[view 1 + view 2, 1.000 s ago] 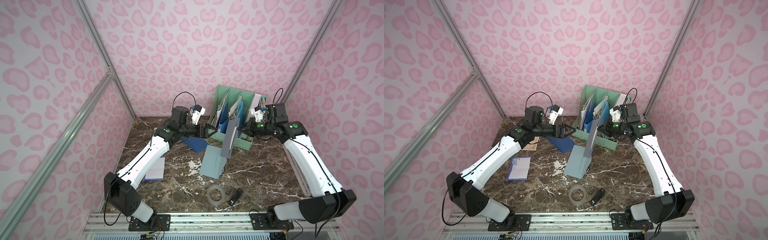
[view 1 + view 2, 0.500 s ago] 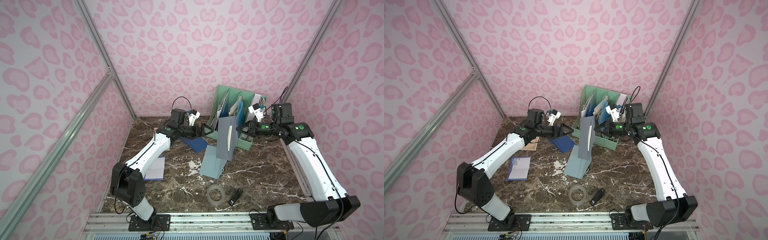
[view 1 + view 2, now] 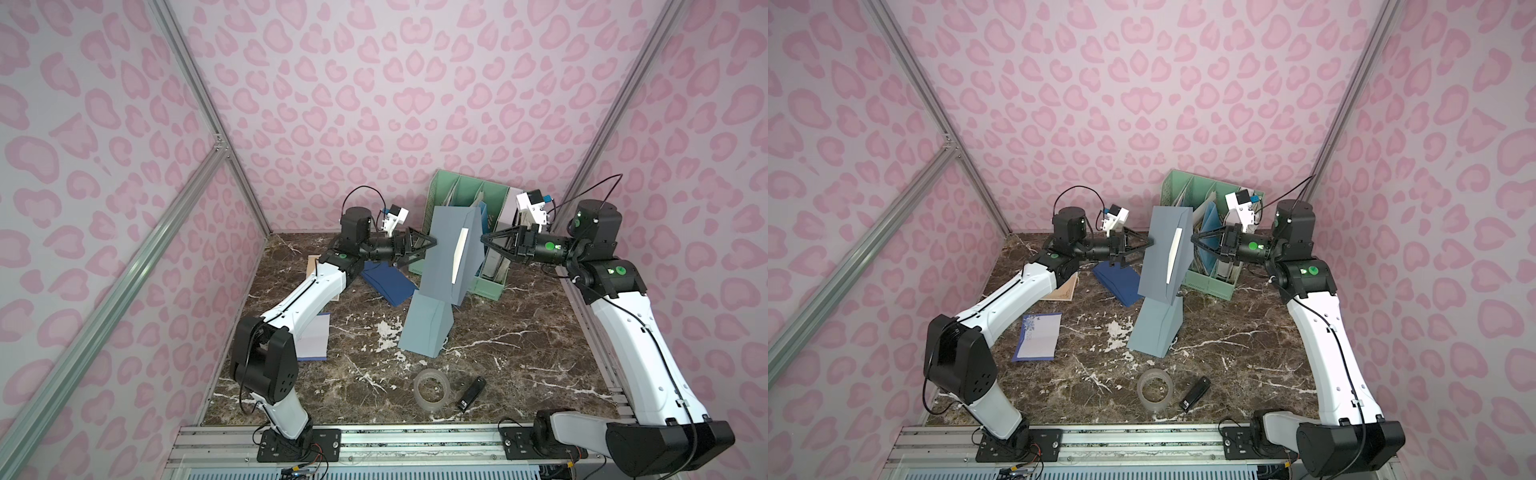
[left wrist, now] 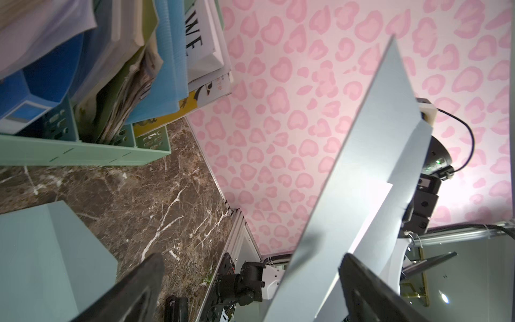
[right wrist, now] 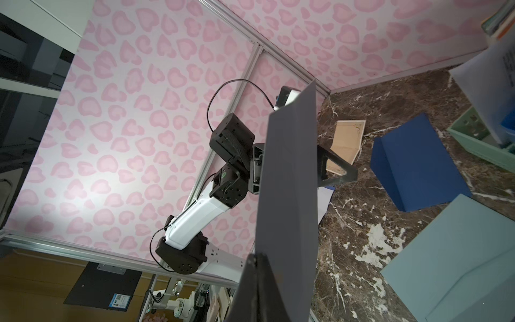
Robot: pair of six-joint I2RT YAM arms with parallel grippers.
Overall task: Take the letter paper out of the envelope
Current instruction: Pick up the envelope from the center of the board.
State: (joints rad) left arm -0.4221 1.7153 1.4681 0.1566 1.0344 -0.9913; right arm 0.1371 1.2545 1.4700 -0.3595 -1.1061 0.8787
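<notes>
In both top views, paper shows; right wrist, envelope only

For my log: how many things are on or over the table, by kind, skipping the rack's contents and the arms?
Grey-blue envelope: 2 (one held, one lying)
Dark blue envelope: 1
Loose sheets: 2 (blue-bordered, tan)
Letter paper in held envelope: 1
Tape roll: 1
Small black item: 1
Green file rack: 1
Total: 9

Bright even light; wall glare in wrist views, left fingers blurred.
</notes>
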